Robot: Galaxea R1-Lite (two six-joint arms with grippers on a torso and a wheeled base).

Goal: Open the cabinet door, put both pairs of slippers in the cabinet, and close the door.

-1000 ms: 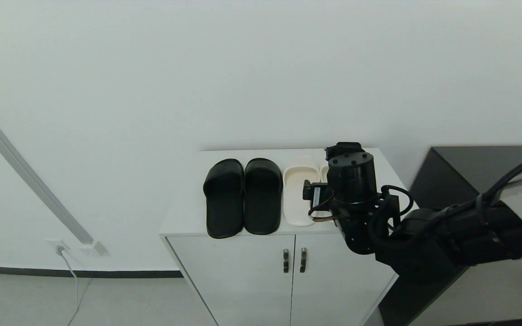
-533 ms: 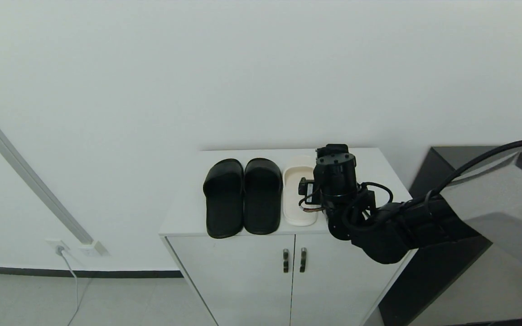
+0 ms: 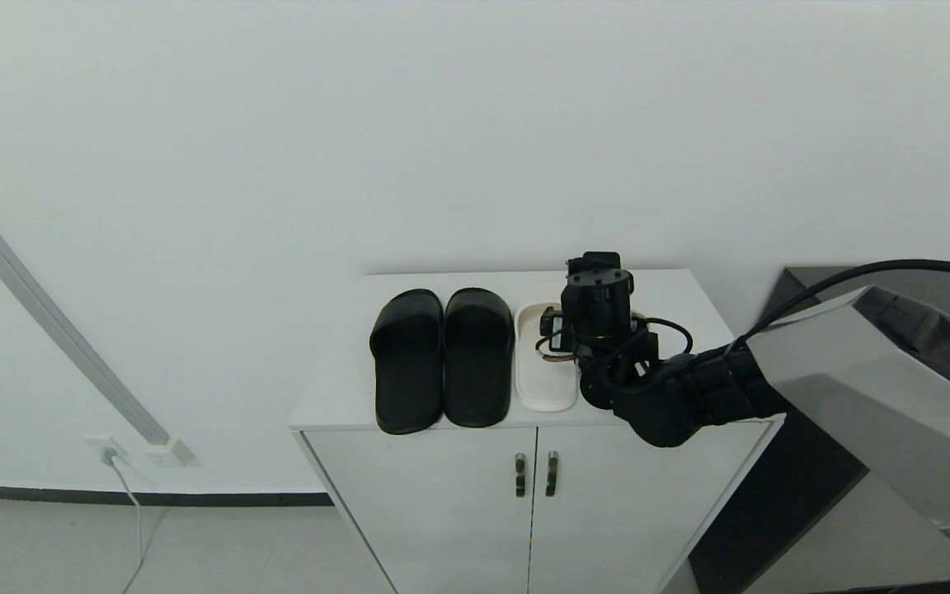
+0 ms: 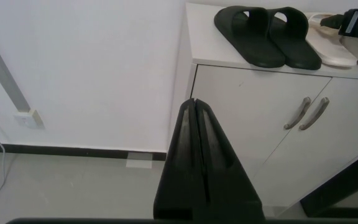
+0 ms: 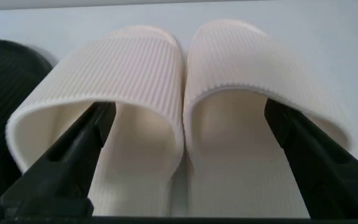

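The white cabinet (image 3: 434, 511) stands with both doors shut, its two handles (image 3: 534, 474) side by side at the middle. On its top lie a black pair of slippers (image 3: 442, 359) and, to their right, a cream pair (image 3: 543, 371) partly hidden by my right arm (image 3: 673, 396). My right gripper (image 5: 189, 109) is open at the cream slippers (image 5: 185, 74), one finger at the mouth of each strap. My left gripper (image 4: 194, 104) is shut on nothing, low and out in front of the cabinet's left door (image 4: 247, 112).
A dark piece of furniture (image 3: 772, 528) stands against the cabinet's right side. On the wall at lower left are a socket with a cable (image 3: 108, 452) and a slanted grey duct (image 3: 46, 313). Bare floor lies left of the cabinet.
My right arm has swung left and forward over the cabinet top, bringing its gripper up to the cream slippers. The slippers and doors have not moved.
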